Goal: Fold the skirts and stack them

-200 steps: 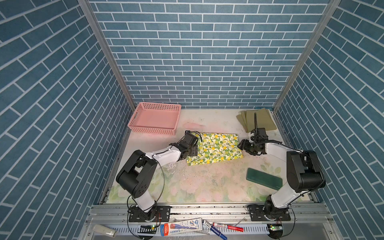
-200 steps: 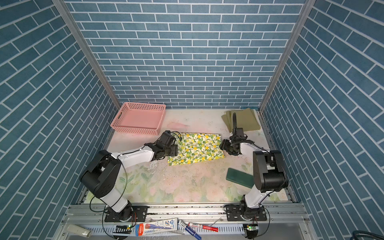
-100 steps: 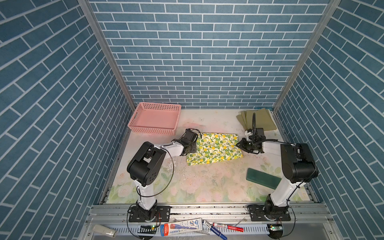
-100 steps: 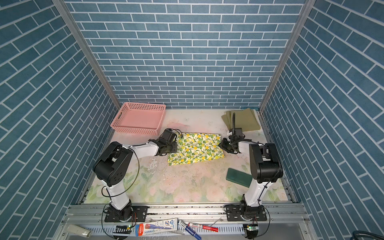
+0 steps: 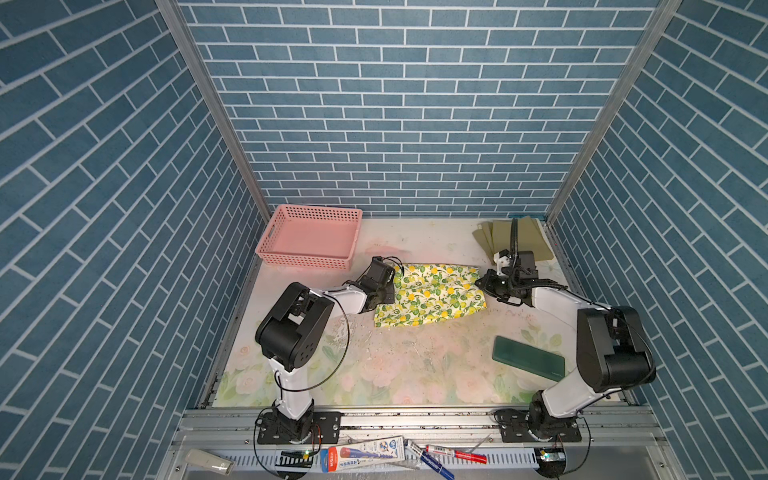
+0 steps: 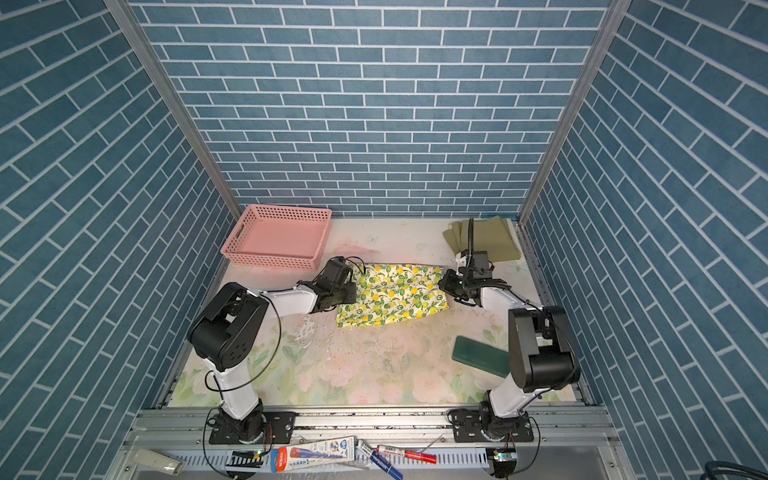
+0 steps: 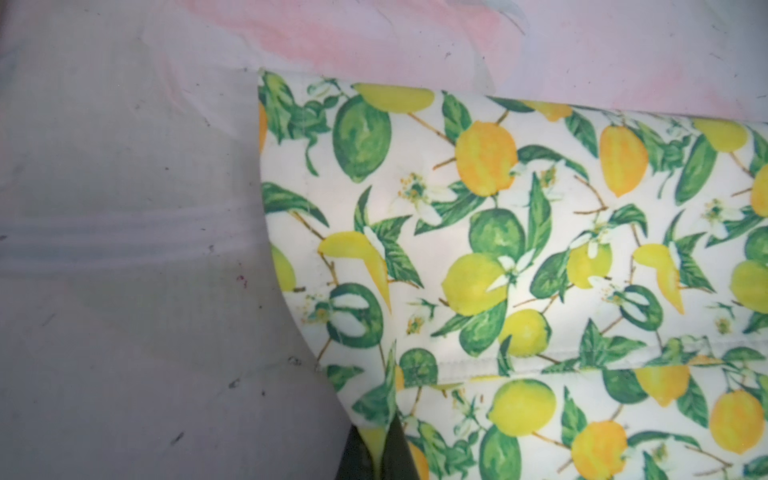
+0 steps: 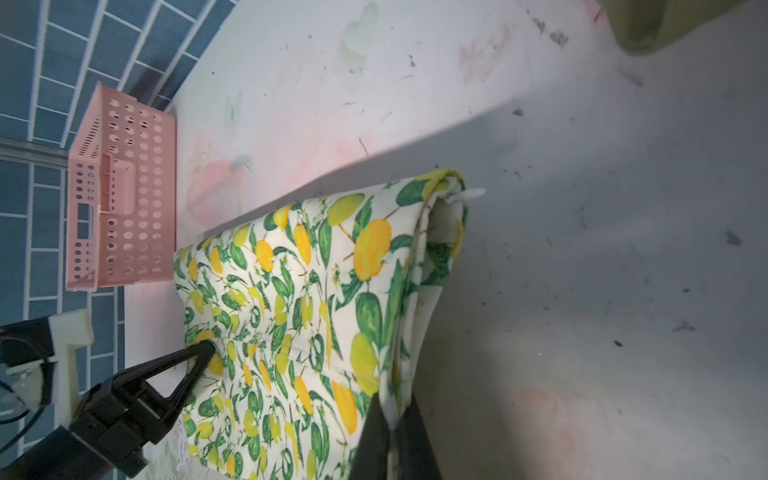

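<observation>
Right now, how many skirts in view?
2. Lemon-print skirt lies at centre; olive skirt sits folded in the far right corner. Another may be hidden.

left white-and-black robot arm (image 5: 347, 300): kept low, forearm stretched toward middle, shoulder block up near front rail. left black parallel gripper (image 5: 387, 292) clamped tight on left edge of white cloth skirt with yellow lemons and green leaves (image 5: 430, 297). right white-and-black robot arm (image 5: 555, 303) posed mirror-like, forearm low. right black parallel gripper (image 5: 478, 285) pinched closed on right edge, cloth fold caught between fingers (image 8: 372, 440).
</observation>
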Controlling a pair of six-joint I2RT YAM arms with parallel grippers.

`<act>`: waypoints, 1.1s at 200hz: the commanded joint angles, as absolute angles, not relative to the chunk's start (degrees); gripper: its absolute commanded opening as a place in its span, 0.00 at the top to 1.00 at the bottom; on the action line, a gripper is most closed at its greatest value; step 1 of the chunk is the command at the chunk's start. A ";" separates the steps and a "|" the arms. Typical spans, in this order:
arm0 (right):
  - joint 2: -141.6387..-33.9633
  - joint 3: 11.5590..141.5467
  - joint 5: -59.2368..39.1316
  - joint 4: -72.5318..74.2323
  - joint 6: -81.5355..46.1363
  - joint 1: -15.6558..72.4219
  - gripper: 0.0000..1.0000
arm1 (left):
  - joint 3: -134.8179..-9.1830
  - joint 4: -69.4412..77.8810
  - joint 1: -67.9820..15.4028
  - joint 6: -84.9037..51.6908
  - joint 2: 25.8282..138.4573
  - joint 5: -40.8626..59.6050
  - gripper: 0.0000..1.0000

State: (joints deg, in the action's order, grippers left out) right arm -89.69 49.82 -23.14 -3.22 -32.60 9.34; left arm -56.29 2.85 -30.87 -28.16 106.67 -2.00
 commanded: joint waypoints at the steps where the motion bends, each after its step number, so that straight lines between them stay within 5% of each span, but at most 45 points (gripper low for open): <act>1: -86.57 51.41 -18.42 -7.75 -31.16 11.07 1.00 | -53.27 -0.69 -30.94 -29.18 109.86 0.43 1.00; 114: -88.20 63.31 -11.33 -14.36 -33.75 23.60 1.00 | -51.75 2.55 -32.34 -30.71 109.42 2.53 1.00; 220: -98.80 63.72 -17.93 9.53 -52.19 36.29 1.00 | -50.05 4.39 -34.80 -32.50 107.87 1.71 1.00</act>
